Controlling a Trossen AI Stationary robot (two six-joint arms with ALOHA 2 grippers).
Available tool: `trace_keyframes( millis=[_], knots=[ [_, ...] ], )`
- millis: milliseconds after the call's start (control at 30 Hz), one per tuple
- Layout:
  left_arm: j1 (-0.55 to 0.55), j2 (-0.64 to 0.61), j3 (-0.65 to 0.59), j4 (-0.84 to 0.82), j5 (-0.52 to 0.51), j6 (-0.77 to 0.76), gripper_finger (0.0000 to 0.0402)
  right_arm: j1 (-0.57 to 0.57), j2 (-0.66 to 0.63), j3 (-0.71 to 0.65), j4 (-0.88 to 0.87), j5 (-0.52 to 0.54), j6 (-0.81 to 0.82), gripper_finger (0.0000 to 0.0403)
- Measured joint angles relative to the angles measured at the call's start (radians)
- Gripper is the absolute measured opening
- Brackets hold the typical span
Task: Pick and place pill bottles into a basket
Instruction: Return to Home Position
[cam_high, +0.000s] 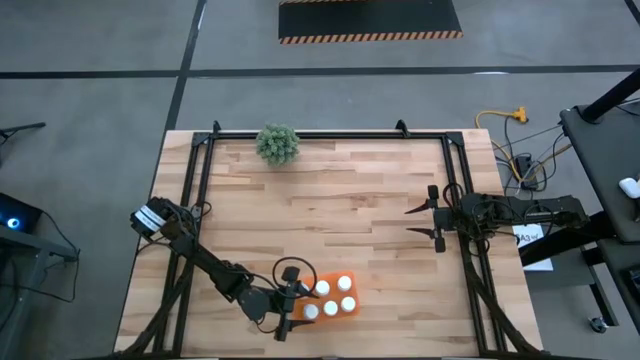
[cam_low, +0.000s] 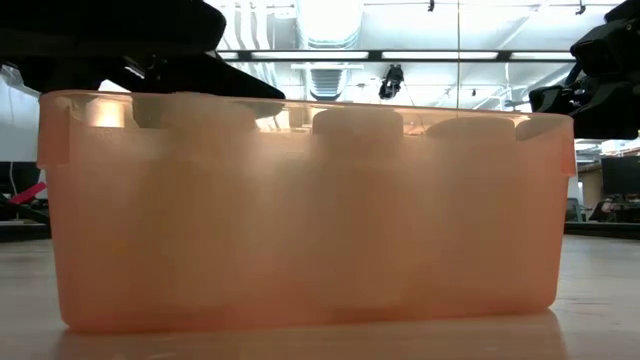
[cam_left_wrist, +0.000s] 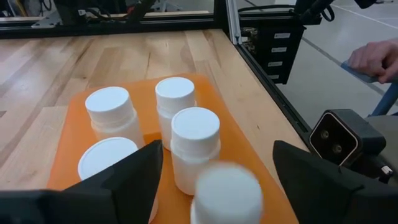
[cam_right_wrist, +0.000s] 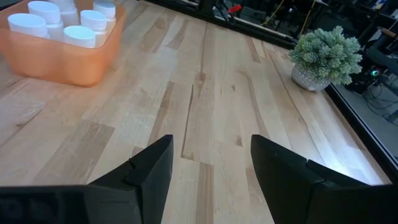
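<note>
Your left hand (cam_left_wrist: 216, 149) hangs wide open and empty over one end of the bright-orange plastic basket (cam_right_wrist: 62, 62), fingers (cam_left_wrist: 134, 174) straddling one small white round-capped pill bottle (cam_left_wrist: 194, 127) standing inside. Withdraw low and you could clip its cap and topple it. Your right hand (cam_right_wrist: 211, 142), open and empty, sits well apart from the basket.

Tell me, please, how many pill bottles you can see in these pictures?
6 pill bottles show, all upright in the orange basket: three in one row, three in the row beside it. The open left pincer above the basket's end hides one from above.
</note>
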Motion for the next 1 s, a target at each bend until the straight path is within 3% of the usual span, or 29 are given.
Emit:
trace_keyframes(
  millis=[1000],
  knots=[
    [-0.001, -0.047, -0.037, -0.007, 0.002, 0.083, 0.0287, 0.0, 0.0, 0.0, 0.0, 0.0, 0.0, 0.0206]
  ],
)
